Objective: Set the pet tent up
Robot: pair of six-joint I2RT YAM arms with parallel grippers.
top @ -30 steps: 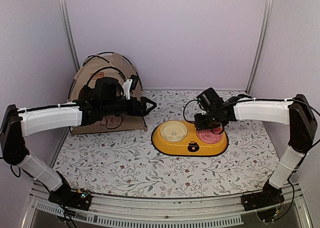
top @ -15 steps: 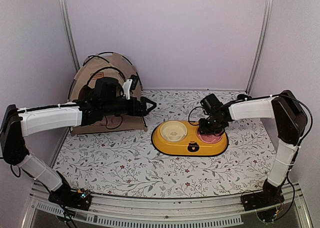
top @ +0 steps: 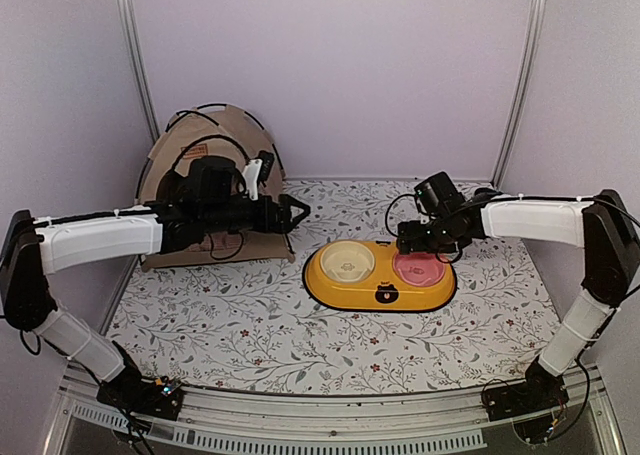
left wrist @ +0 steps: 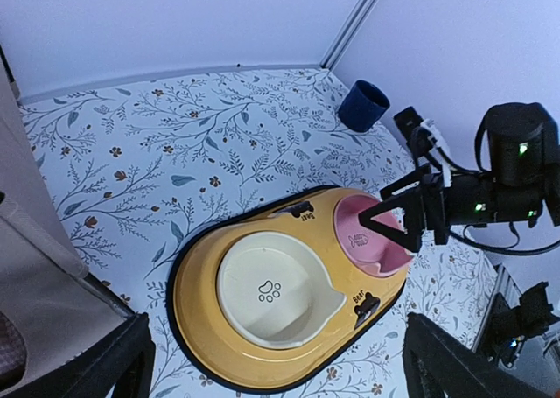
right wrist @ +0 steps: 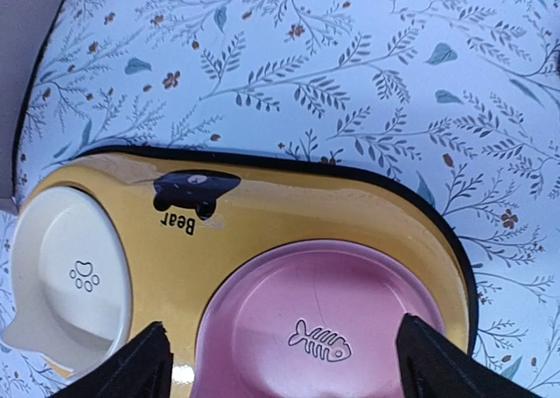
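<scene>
The pet tent [top: 160,170] is matt cloth, the feeder tray [right wrist: 289,219] glossy, smooth plastic.

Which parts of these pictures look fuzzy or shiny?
Top external view: soft, even light, faint shadows, everything sharp. Left wrist view: the yellow oval plastic feeder tray is crisp, but the tan fabric pet tent at the left edge and the left gripper's fingers are blurred. Right wrist view: a small white glare spot on the tray's glossy yellow rim.

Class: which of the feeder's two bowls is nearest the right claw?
The pink bowl, marked with a fish; the cream bowl bears a paw print and lies farther off.
</scene>
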